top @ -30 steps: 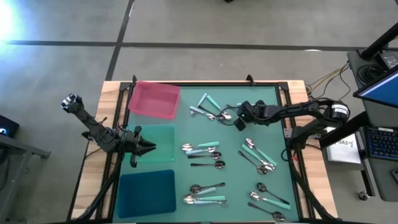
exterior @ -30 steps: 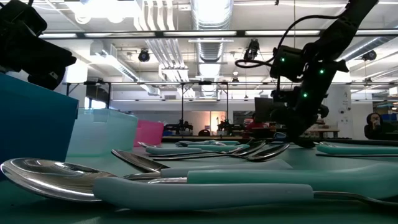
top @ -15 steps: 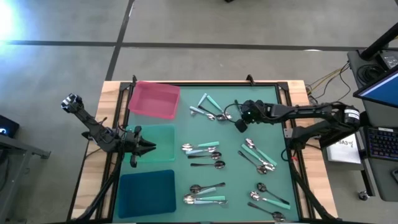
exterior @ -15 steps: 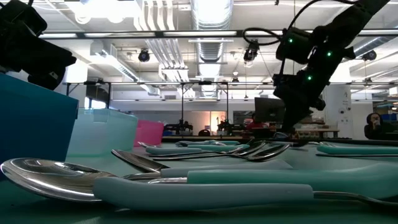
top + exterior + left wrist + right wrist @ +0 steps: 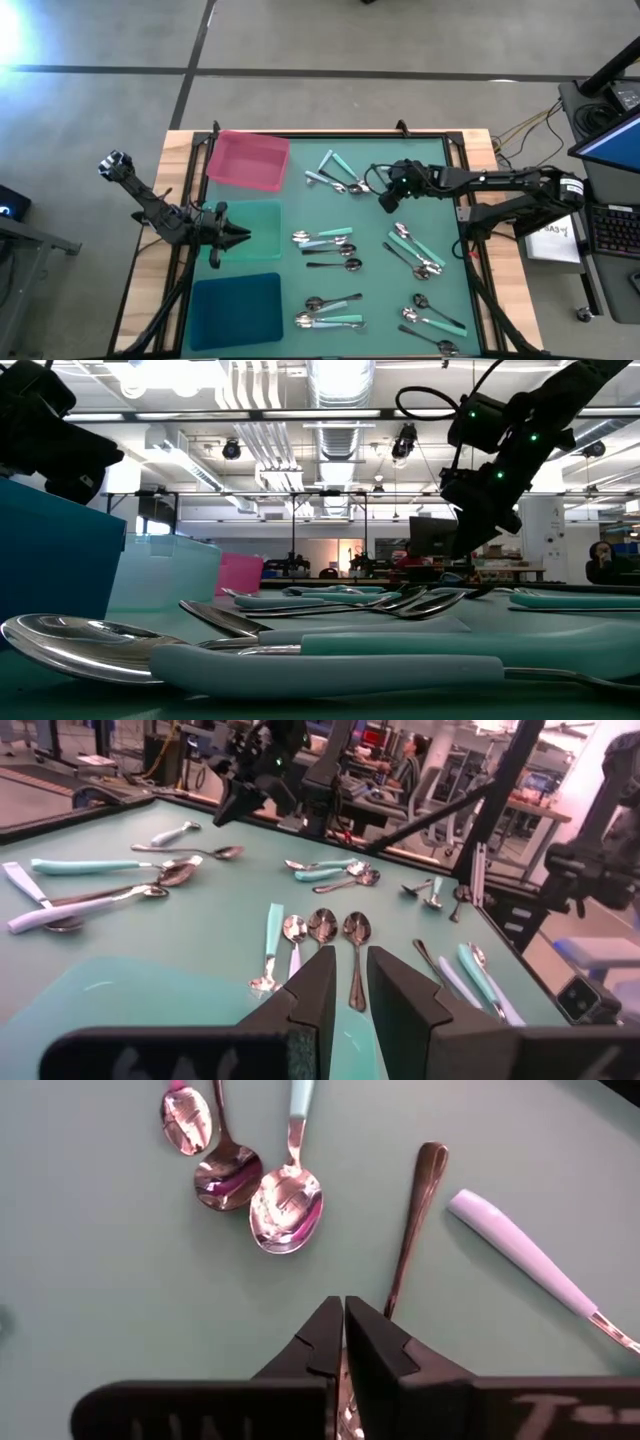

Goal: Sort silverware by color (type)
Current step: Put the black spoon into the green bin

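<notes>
Silverware (image 5: 330, 240) strewn across mat, three trays (image 5: 248, 160); right tool (image 5: 385, 203) shut (holding nothing).

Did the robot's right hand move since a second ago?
Yes. The right gripper has risen a little, and in the high view the arm has stretched out straighter behind it.

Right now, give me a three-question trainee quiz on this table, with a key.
1. Count: of the pink tray, pale teal tray and blue tray, how many hold silverware?
2. The left gripper hovers over which tray? A pink, B pale teal, C blue.
3. True or false: the jaws of the right gripper are shut.
Key: 1 none; 2 B; 3 true.
</notes>
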`<state>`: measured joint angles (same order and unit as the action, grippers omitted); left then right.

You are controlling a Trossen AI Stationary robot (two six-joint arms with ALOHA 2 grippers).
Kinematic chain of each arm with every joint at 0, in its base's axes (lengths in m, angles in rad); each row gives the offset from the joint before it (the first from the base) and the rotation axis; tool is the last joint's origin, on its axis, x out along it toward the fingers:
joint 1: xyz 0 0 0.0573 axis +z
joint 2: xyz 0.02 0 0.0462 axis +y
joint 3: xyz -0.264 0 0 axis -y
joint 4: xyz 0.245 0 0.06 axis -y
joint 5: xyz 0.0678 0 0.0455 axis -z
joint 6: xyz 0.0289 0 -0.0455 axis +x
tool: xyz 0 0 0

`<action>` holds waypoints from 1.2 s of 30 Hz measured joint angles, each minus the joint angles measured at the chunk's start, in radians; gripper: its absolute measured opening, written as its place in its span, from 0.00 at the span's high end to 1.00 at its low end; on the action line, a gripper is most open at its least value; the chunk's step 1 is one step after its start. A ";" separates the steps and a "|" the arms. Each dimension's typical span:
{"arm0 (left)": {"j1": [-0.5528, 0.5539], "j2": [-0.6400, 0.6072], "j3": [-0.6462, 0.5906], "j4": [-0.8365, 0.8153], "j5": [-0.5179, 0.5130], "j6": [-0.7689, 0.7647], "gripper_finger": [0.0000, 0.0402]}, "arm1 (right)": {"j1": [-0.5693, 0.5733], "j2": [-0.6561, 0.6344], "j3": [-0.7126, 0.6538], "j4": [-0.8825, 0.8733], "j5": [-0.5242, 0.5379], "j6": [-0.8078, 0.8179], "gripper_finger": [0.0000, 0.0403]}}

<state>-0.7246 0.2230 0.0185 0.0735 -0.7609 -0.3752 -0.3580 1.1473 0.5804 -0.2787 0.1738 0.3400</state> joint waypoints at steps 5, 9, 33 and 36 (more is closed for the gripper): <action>0.000 0.001 0.000 0.022 -0.003 0.000 0.89 | -0.001 0.001 0.000 0.000 0.003 0.000 0.98; 0.000 0.004 0.000 0.053 -0.004 -0.045 0.89 | -0.001 0.016 0.000 0.000 0.006 0.000 0.97; 0.048 0.036 0.000 0.179 -0.147 -0.007 0.89 | -0.080 0.205 0.002 0.037 0.009 0.183 0.69; 0.048 0.041 0.000 0.181 -0.148 0.001 0.89 | -0.083 0.245 0.016 0.041 0.011 0.175 0.71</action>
<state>-0.6769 0.2640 0.0189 0.2546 -0.9092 -0.3737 -0.4412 1.3925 0.5961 -0.2377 0.1852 0.5153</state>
